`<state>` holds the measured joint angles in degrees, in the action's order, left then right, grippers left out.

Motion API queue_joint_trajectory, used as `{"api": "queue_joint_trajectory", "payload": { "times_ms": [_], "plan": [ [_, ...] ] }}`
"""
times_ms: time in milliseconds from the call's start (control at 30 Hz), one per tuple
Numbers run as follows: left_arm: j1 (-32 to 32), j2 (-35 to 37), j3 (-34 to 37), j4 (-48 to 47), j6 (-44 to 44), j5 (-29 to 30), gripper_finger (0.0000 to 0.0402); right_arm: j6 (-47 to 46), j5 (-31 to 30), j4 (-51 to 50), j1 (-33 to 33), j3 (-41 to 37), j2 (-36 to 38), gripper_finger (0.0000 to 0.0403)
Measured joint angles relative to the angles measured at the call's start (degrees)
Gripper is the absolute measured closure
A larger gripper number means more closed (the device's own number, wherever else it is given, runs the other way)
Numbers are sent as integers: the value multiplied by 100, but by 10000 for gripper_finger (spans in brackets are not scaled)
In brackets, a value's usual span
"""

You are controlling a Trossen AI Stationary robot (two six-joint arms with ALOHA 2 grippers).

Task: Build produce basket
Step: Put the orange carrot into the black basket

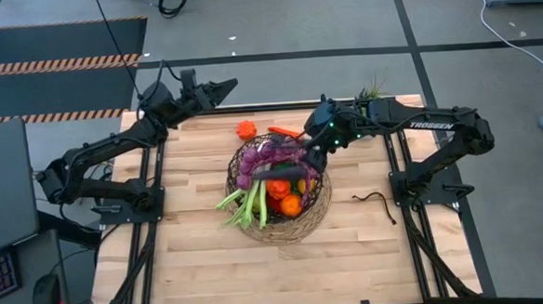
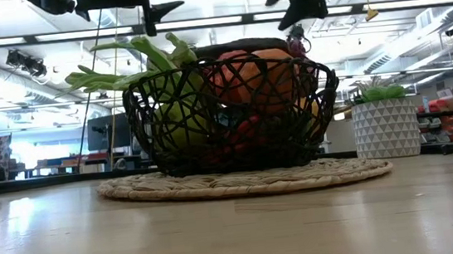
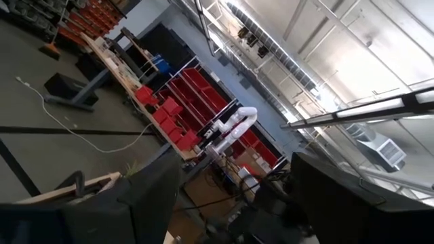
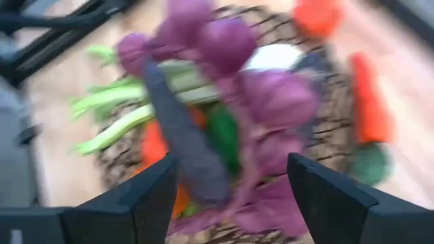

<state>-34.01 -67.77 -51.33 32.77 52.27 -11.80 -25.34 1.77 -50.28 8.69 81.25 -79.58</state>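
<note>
The dark wire basket (image 1: 314,208) stands mid-table on its tan wicker base (image 2: 248,180). In it lie produce pieces: a green leek (image 1: 242,202) sticking out over the left rim, oranges and peppers (image 1: 283,196), purple onions (image 1: 270,156) on top, and a dark long piece (image 4: 186,149). My right gripper (image 4: 230,173) hovers open above the basket's far right side, its fingers apart over the onions (image 4: 271,102); the view is blurred. My left gripper (image 1: 220,86) waits open over the far left edge, raised.
An orange pepper (image 1: 246,129) and a red-orange piece (image 1: 285,131) lie on the table just beyond the basket. A green plant in a white pot (image 2: 385,125) stands at the far right. A dark cord (image 1: 377,202) lies right of the basket. Bare wood runs along the near side.
</note>
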Motion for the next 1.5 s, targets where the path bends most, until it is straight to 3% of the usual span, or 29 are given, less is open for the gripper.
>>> {"api": "queue_joint_trajectory", "payload": {
  "times_ms": [167,267,567,833,1067,1500],
  "plan": [
    [144,0,0,-4,-14,-45,116,-129,-712,2,447,-4,62,127],
    [155,1,0,-18,-19,-53,116,-178,-671,10,961,-4,15,126],
    [139,2,0,-425,-345,106,116,791,1204,217,2408,-4,-1154,123],
    [146,3,0,-437,-189,106,116,1476,2305,573,3235,-4,-2209,130],
    [148,2,0,-687,25,106,116,2276,2682,479,3580,-4,-2905,135],
    [175,2,0,-939,67,106,116,3184,2346,887,3249,-2,-3287,135]
  ]
}}
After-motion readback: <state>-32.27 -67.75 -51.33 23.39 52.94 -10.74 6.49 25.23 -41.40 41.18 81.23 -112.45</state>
